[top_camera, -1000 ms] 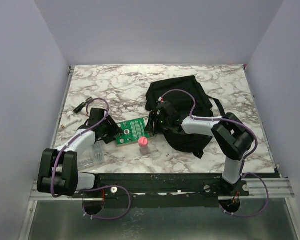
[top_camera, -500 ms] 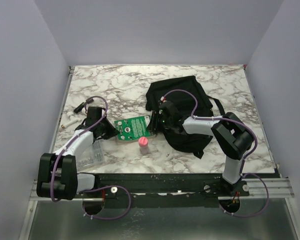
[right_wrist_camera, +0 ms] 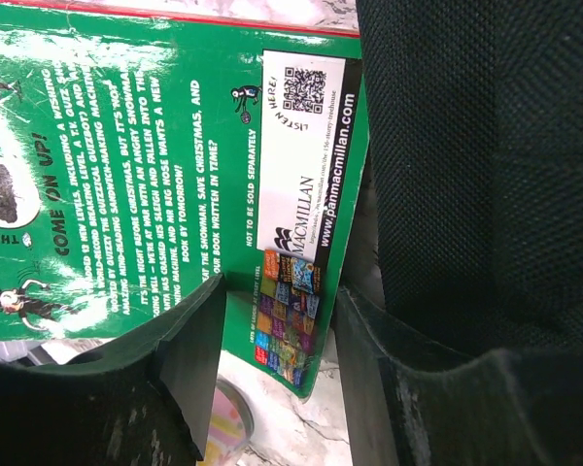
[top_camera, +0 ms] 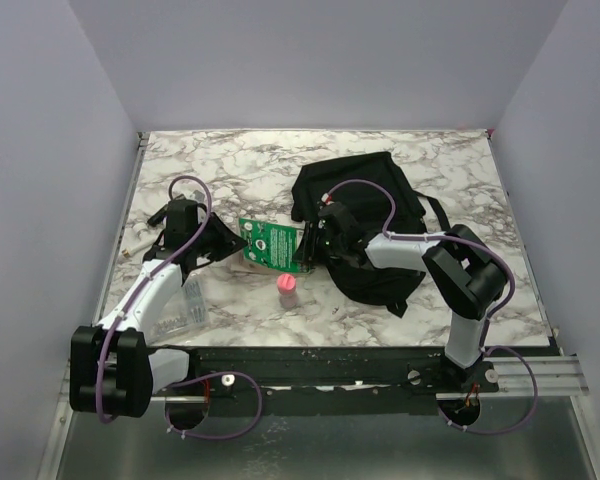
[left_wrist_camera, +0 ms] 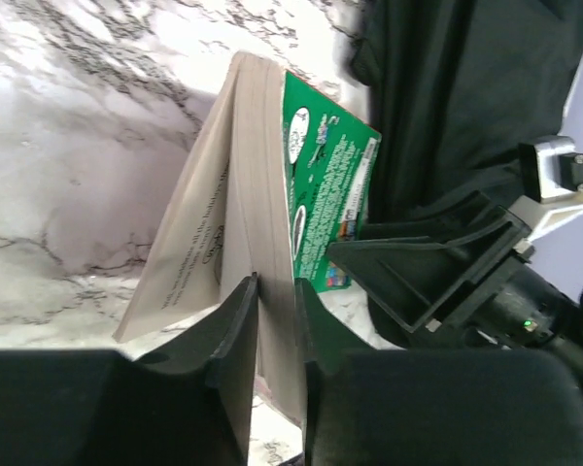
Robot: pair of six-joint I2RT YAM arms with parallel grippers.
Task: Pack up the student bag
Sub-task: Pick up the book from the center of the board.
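The student bag (top_camera: 365, 215), a black fabric backpack, lies at the table's middle right. My left gripper (top_camera: 227, 243) is shut on a green paperback book (top_camera: 275, 245) and holds it tilted up on edge just left of the bag. In the left wrist view the fingers (left_wrist_camera: 235, 330) pinch the book's pages (left_wrist_camera: 272, 194), with the bag (left_wrist_camera: 447, 97) behind. My right gripper (top_camera: 313, 240) is part shut at the bag's left edge. In the right wrist view the book's back cover (right_wrist_camera: 126, 175) reaches between my right gripper's (right_wrist_camera: 277, 359) fingers, and bag fabric (right_wrist_camera: 486, 175) lies on the right.
A small pink-capped bottle (top_camera: 287, 290) stands in front of the book; its top shows in the right wrist view (right_wrist_camera: 219, 422). A clear plastic item (top_camera: 185, 305) lies by the left arm. Small dark and white items (top_camera: 145, 235) lie near the left edge.
My left gripper has lifted the book from flat on the table to tilted on edge and carried it back, against the bag. The right arm has stayed put.
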